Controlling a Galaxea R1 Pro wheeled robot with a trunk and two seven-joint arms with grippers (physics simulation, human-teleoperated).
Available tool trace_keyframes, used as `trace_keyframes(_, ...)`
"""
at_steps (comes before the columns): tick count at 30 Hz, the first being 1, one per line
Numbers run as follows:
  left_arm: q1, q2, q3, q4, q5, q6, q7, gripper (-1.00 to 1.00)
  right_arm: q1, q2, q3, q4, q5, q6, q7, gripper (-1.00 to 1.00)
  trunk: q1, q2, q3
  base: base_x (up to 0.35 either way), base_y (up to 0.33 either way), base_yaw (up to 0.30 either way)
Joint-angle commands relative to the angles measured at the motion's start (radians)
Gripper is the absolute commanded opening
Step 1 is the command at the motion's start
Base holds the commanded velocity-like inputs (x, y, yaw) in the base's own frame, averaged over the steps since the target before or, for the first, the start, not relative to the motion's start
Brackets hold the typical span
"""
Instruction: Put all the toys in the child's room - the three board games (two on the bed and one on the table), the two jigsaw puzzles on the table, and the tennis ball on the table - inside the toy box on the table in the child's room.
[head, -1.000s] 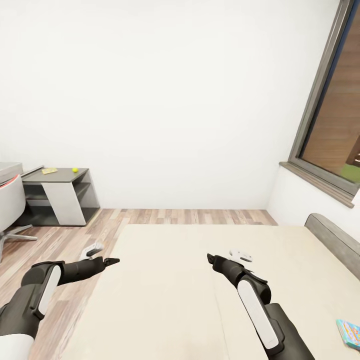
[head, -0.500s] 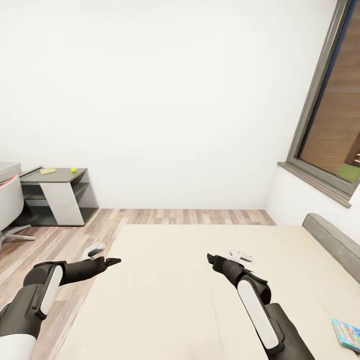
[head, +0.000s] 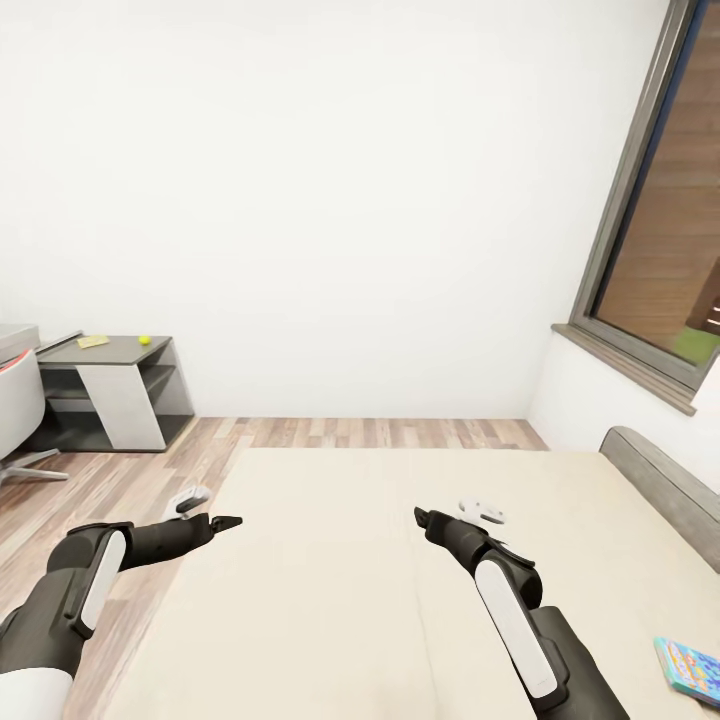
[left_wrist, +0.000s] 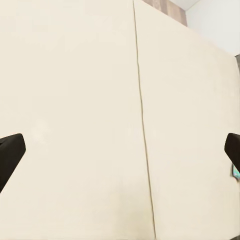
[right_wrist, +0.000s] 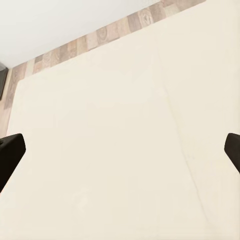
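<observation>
With both grippers, left (head: 225, 521) and right (head: 420, 516), spread empty over the wide cream mattress (head: 330, 560), the next move is judged to be reaching the small blue board-game box (head: 690, 667) at its right edge.

view panned right, blue board game (head: 688, 668) more exposed

cream bed (head: 330, 560), blue board game (head: 690, 667)
</observation>
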Motion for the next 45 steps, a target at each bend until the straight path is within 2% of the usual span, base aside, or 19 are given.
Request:
trace_keyframes(1, -0.001, 0.000, 0.001, -0.001, 0.004, 0.007, -0.001, 1.00, -0.001, 0.000, 0.001, -0.001, -0.010, 0.001, -0.010, 1.00, 0.001, -0.002, -0.002, -0.003, -0.015, 0.000)
trace_keyframes(18, -0.001, 0.000, 0.001, -0.001, 0.004, 0.007, 0.000, 1.00, -0.001, 0.000, 0.001, -0.002, -0.010, 0.001, -0.010, 1.00, 0.001, -0.002, -0.002, -0.001, -0.018, 0.000)
trace_keyframes(45, -0.001, -0.008, 0.001, -0.001, 0.004, 0.006, 0.000, 1.00, -0.001, 0.000, 0.001, -0.002, -0.010, 0.001, -0.010, 1.00, 0.001, -0.002, -0.002, 0.000, -0.241, 0.000)
